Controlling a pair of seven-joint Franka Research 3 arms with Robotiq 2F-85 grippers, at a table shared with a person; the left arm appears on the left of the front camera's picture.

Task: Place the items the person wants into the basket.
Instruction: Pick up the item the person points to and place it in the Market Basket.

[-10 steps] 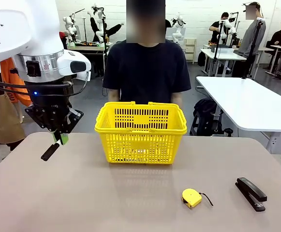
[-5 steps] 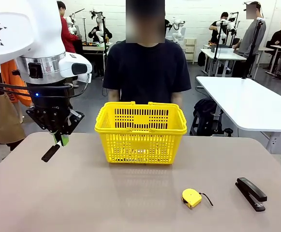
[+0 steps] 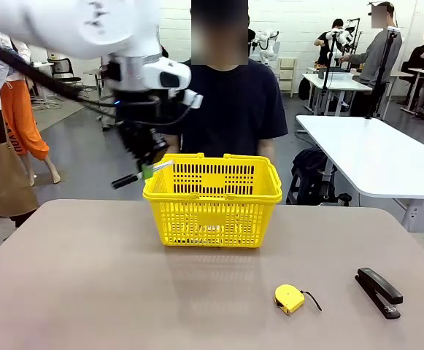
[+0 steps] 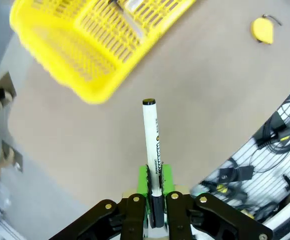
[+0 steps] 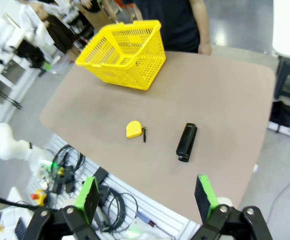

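Note:
My left gripper (image 3: 147,172) is shut on the marker (image 3: 133,177), which has a white barrel and black ends. It hangs tilted in the air just at the upper left rim of the yellow basket (image 3: 212,211). In the left wrist view the marker (image 4: 151,140) sticks out from between the green pads (image 4: 144,179), with the basket (image 4: 85,55) blurred beyond it. The person (image 3: 222,102) stands right behind the basket. My right gripper (image 5: 145,197) is open high above the table's near corner, nothing between its fingers. From there the basket (image 5: 127,52) is far off.
A round yellow tape measure (image 3: 290,298) and a black stapler (image 3: 378,292) lie on the table's near right part. The tape measure (image 5: 134,130) and stapler (image 5: 186,142) also appear from the right wrist. Cables and equipment sit below the near table edge (image 5: 110,200).
My left arm has swung up and to the right, from the table's left edge to the basket's left rim, carrying the marker. Tape measure and stapler have not moved.

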